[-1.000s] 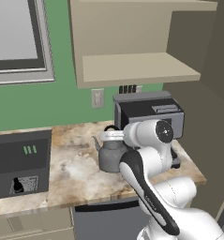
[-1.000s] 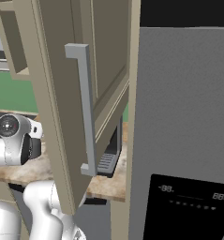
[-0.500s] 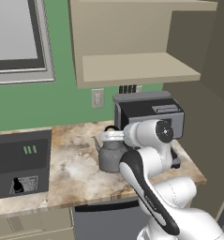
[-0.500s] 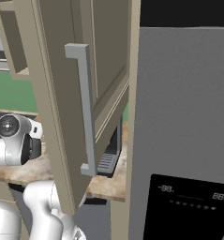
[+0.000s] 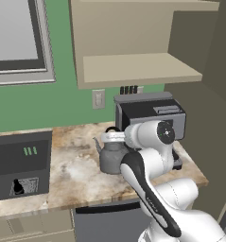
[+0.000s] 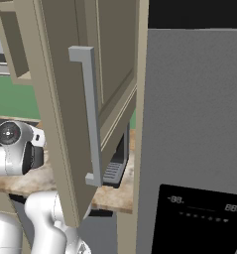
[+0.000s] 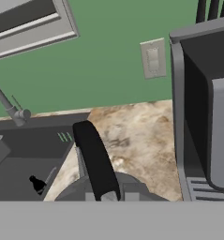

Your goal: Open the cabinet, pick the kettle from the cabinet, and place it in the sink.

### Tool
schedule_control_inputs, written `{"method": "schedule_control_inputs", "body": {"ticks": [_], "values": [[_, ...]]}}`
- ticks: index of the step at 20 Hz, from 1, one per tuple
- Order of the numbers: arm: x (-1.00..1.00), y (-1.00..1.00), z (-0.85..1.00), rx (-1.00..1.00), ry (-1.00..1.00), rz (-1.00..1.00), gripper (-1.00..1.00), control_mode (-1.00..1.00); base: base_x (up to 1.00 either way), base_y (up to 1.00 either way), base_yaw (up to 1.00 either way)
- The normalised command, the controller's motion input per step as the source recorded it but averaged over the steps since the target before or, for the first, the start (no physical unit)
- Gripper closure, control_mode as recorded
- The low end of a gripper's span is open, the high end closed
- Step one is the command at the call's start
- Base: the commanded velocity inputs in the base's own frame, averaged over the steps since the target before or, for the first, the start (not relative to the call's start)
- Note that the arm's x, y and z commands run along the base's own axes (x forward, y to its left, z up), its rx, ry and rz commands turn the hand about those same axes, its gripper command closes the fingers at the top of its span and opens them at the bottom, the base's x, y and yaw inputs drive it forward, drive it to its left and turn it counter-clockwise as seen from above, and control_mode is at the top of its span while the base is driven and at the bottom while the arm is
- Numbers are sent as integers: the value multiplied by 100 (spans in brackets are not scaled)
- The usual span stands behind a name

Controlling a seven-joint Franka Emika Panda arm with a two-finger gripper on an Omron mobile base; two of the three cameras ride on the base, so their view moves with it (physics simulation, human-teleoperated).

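The dark grey kettle stands low over the marble counter in front of the coffee machine. My gripper sits on top of it, shut on its black arched handle. In the hand view the handle rises from between my fingertips, and the kettle's lid and body show just below it. The tan wall cabinet is open and its shelf is bare. Its door, with the long grey bar handle, swings out to the right. The dark sink lies to the left, with its faucet behind it.
A boxy black coffee machine stands right behind the kettle, close to my hand. A wall outlet is on the green wall. A grey fridge stands past the open door. Bare marble counter lies between kettle and sink.
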Motion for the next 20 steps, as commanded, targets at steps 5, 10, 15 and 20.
{"method": "schedule_control_inputs", "body": {"ticks": [5,10,15,20], "values": [[0,0,0,0,0,0,100,100,-2,0,0],[0,0,0,0,0,0,100,100,-28,0,-5],[0,0,0,0,0,0,100,100,-49,0,-9],[0,0,0,0,0,0,100,100,-48,2,-6]]}}
